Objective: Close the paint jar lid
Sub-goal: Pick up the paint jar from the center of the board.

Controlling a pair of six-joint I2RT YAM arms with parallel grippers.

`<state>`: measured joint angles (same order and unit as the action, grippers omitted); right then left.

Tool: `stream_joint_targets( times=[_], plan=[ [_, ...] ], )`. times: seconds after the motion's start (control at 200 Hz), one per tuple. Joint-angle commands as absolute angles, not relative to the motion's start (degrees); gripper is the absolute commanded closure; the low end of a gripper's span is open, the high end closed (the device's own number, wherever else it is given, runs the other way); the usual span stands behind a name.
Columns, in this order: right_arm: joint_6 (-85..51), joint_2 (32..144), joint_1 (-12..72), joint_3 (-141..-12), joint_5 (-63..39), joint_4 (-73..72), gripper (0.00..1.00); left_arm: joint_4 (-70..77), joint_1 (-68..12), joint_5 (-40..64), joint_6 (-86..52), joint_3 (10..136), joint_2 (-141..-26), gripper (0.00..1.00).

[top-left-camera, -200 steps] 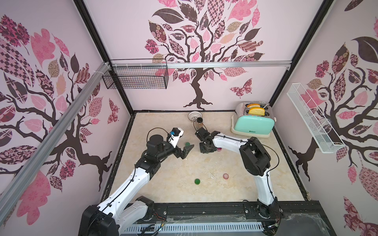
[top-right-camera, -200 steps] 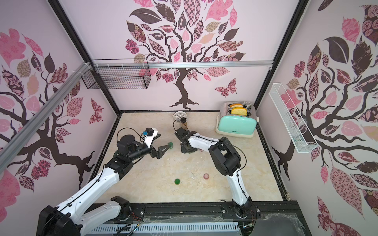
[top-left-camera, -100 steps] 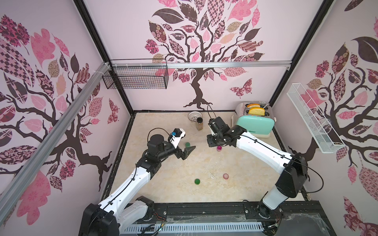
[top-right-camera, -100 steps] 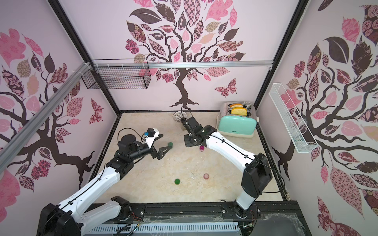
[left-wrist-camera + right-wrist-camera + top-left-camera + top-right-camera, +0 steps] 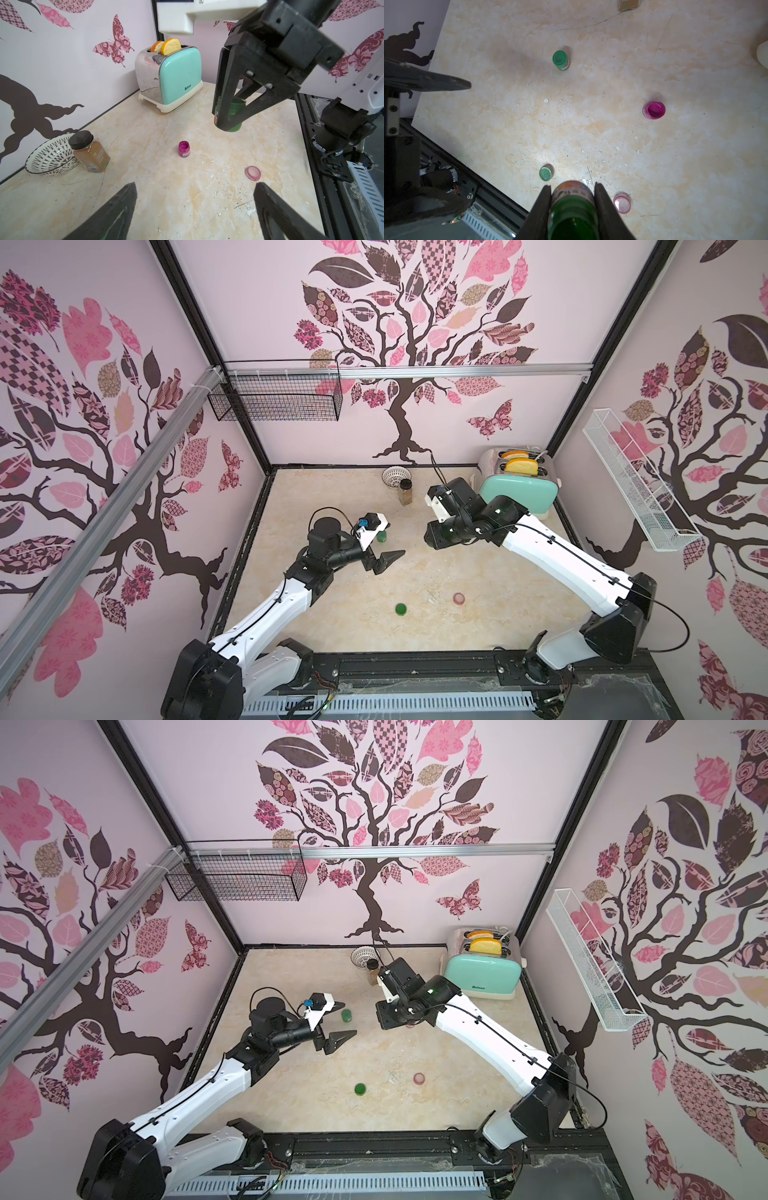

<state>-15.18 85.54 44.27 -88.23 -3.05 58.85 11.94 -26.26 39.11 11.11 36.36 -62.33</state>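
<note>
Three small round paint jars counted, two loose lids, two grippers; one jar off the table, two on it; grips the lidless, translucent dark-green paint jar (image 5: 573, 216) with its printed label in the right gripper (image 5: 573, 186), a finger pressed to each side, clear above the beige marble-patterned table (image 5: 591, 135); holds the left gripper (image 5: 195, 184) spread wide, nothing between its fingers. Near the left fingertips, on the table and apart from them in the right wrist view: one capped green paint jar (image 5: 346, 1015), upright; below the right gripper and off to one side: one open magenta paint jar (image 5: 654, 110), upright, well apart from the held one. On the robot-base side of both grippers, flat on the table: one round green lid (image 5: 400, 609), nearer the left gripper; one round pink lid (image 5: 459, 598), nearer the right gripper; both apart from each other and from every jar. Beyond the right gripper, by the back wall: one clear spice jar with black cap and brown contents (image 5: 89, 151), just beside one white bowl with a black pattern (image 5: 47, 158); one mint-green and chrome toaster (image 5: 178, 79), two slices of bread (image 5: 169, 44) upright in its slots.
</note>
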Motion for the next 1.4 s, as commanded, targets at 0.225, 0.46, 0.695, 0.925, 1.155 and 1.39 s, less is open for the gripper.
stream_joint_targets(
  times=[0.225, 0.46, 0.695, 0.925, 1.155, 1.39],
  plan=[
    [-17.2, 87.2, 47.7, -95.1, -3.2, 62.0, 0.77, 16.7, -30.9, 41.2, 13.7, 35.1, -62.5, 0.08],
    [-18.6, 88.8, 48.1, -97.2, -3.4, 62.2, 0.77, 22.1, -34.0, 36.6, 9.9, 34.6, -64.4, 0.1],
    [-19.0, 89.2, 48.1, -97.5, -2.8, 61.9, 0.77, 23.9, -36.8, 31.4, 11.7, 35.7, -65.6, 0.11],
    [-19.2, 89.7, 48.1, -97.5, -1.7, 61.0, 0.77, 25.4, -36.8, 31.0, 11.8, 34.6, -66.1, 0.11],
    [-19.3, 89.5, 48.1, -96.6, -1.7, 59.5, 0.77, 23.1, -36.8, 30.9, 12.3, 34.8, -65.2, 0.11],
    [-19.5, 88.6, 48.1, -97.2, -1.5, 59.6, 0.77, 21.8, -36.8, 30.6, 13.8, 34.7, -64.2, 0.11]
  ],
)
